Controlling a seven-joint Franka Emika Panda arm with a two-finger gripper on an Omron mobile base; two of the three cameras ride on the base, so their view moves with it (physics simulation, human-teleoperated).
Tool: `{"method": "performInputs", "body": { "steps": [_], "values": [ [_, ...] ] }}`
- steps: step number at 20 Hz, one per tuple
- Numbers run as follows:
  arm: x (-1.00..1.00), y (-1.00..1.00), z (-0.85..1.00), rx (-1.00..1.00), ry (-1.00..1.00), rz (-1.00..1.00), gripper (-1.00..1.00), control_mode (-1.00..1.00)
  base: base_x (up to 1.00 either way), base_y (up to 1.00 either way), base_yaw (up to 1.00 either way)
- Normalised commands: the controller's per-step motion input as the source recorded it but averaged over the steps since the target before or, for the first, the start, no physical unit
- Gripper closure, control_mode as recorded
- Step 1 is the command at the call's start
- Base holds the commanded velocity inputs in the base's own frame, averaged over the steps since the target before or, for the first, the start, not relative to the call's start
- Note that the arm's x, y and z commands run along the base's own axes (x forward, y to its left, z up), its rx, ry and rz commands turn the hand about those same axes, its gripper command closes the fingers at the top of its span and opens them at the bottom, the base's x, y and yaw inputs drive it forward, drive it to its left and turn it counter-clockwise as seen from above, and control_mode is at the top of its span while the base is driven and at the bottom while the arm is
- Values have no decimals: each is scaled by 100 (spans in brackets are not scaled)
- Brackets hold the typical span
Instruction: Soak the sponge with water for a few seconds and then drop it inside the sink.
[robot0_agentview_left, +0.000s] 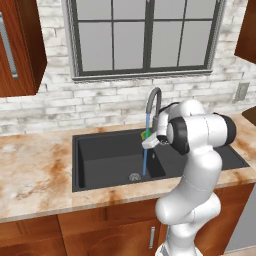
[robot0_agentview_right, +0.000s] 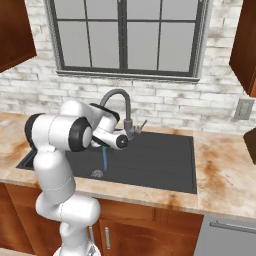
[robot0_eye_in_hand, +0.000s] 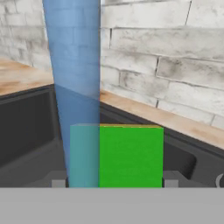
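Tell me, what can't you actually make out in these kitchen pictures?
- Sponge: lower part cut off at the bottom of the hand view; in the left base view a green sliver beside the arm.
- Gripper: fingers barely poke up beside the sponge.
- Water: in the right base view, the arm hides its upper stretch.
- Sink: right side hidden behind the arm, left base view.

A home kitchen: sink (robot0_agentview_left: 100, 155) in a marble counter (robot0_agentview_left: 35, 170), wood cabinets (robot0_agentview_left: 75, 235), brick wall, window (robot0_agentview_left: 145, 35).
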Motion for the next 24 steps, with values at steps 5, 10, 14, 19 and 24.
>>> {"method": "performInputs", "body": {
  "steps": [5, 10, 14, 19, 24],
  "values": [
    [-2, 0, 0, 0, 0, 0, 100, -100, 0, 0, 0],
    [-8, 0, 0, 0, 0, 0, 100, -100, 0, 0, 0],
    [-25, 0, 0, 0, 0, 0, 100, -100, 0, 0, 0],
    [-2, 0, 0, 0, 0, 0, 100, -100, 0, 0, 0],
    [0, 0, 0, 0, 0, 0, 100, -100, 0, 0, 0]
  ]
}}
